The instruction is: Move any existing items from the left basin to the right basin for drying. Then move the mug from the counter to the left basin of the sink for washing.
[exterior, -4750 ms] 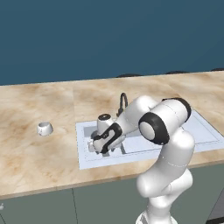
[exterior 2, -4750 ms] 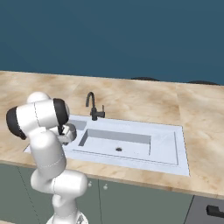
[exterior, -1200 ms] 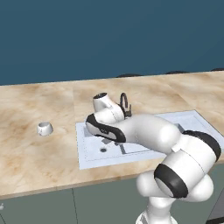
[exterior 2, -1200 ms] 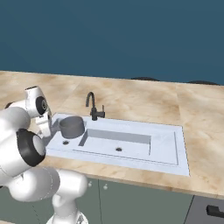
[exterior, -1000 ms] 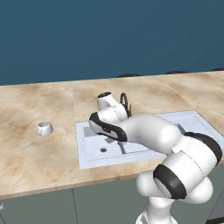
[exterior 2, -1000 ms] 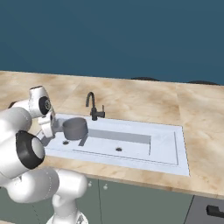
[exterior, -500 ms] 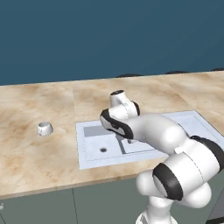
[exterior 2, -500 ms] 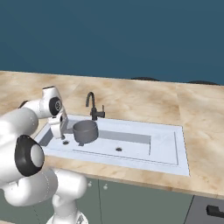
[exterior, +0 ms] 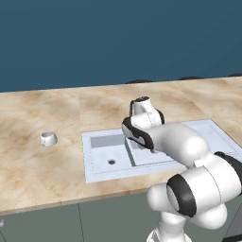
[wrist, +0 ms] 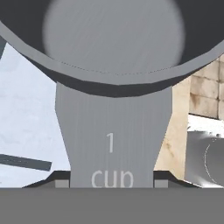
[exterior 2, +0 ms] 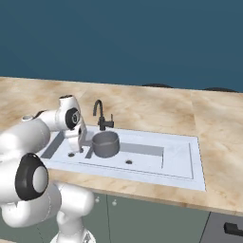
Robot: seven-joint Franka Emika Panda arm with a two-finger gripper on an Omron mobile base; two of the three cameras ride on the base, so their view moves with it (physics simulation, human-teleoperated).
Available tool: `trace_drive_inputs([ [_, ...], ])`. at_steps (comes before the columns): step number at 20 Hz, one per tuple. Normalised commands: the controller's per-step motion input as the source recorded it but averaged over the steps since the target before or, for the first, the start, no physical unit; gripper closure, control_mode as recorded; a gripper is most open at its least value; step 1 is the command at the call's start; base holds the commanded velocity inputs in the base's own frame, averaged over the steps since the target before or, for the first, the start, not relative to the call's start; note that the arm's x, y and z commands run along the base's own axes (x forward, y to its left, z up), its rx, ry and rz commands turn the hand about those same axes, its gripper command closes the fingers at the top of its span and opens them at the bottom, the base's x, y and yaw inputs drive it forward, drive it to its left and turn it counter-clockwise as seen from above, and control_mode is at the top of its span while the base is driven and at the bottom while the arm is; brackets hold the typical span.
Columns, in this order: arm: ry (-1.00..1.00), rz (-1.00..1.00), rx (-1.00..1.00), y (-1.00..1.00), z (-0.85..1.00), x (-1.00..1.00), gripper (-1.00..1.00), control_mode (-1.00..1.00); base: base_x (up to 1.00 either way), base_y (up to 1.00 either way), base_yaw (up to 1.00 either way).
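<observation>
End effector (exterior 2: 84, 148) grips the measuring cup by its handle, apparently held above the sink (exterior 2: 182, 163); mug (exterior: 47, 139) sits on the desk (exterior: 42, 165), far left.

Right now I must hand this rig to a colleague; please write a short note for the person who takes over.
Claw: shut on the measuring cup's handle, carrying it over the sink, by the faucet.
Left basin: bare, drain hole visible.
Right basin: measuring cup not yet set down in it.
Mug: on the counter, left of the sink, untouched.
Left to do: lower the measuring cup into the right basin, release, then put the mug in the left basin.
</observation>
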Motion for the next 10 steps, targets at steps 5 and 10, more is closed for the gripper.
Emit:
trace_drive_inputs([
  [5,-0.05,-0.04,0.0,-0.35,-0.04,0.17,1.0,-1.0,0.0,0.0,0.0],
  [10,-0.02,-0.02,0.02,-0.4,-0.13,0.2,1.0,-1.0,0.0,0.0,0.0],
])
